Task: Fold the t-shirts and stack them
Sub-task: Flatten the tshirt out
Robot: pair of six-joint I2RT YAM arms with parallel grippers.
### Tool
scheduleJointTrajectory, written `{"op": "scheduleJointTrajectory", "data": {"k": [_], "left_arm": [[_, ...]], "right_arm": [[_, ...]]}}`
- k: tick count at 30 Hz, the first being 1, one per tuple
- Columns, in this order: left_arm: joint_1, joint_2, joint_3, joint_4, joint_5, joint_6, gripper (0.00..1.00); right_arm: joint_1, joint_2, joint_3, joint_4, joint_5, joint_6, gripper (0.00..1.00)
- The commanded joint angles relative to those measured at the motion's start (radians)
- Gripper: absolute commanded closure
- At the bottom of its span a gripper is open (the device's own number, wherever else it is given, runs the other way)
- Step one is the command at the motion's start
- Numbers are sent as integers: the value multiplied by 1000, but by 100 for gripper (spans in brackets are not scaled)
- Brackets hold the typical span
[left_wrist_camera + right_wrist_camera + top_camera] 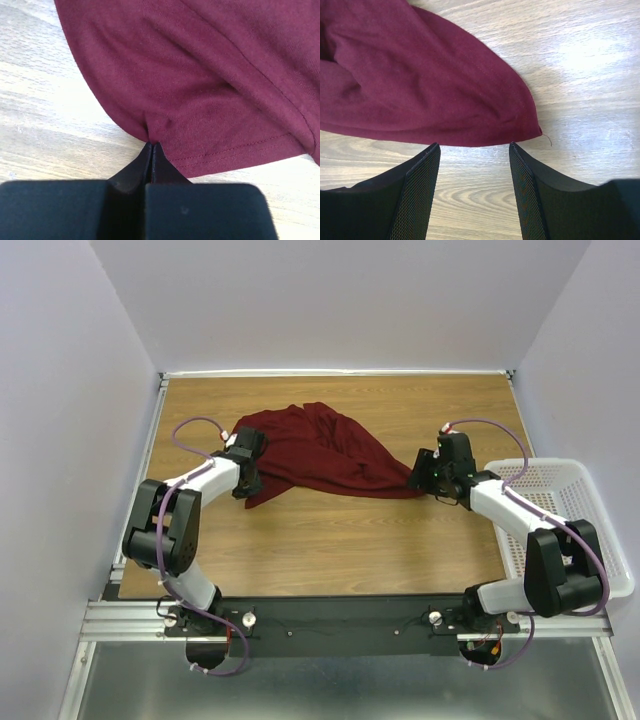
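Left gripper [152, 146] is pinched tight on a pucker at the hem of the maroon t-shirt [210, 90]. Right gripper [474, 146] stands open, holding nothing, with the shirt's pointed corner just ahead of its tips. Shirt lies crumpled and unfolded on the counter [330, 540], long axis running left-right between both arms.

We see a wood-grain desk [330, 550] with one crumpled maroon t-shirt [320, 450] lying across its far middle, and a white mesh basket [560, 490] at its right edge.
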Motion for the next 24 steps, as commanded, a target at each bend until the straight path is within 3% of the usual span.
{"op": "scheduleJointTrajectory", "data": {"k": [1,5,9,18,24], "left_arm": [[4,42,1,-169,-92,17,100],[42,-36,96,-259,-239,69,100],[70,-125,140,-266,-283,115,100],[82,-278,75,-169,-180,181,100],[85,-323,64,-138,-126,207,100]], "right_arm": [[7,-19,-14,0,34,-12,36],[9,-22,-10,-33,134,1,37],[9,-3,-4,-47,151,9,38],[9,68,16,-106,214,35,39],[7,94,27,-108,158,98,41]]}}
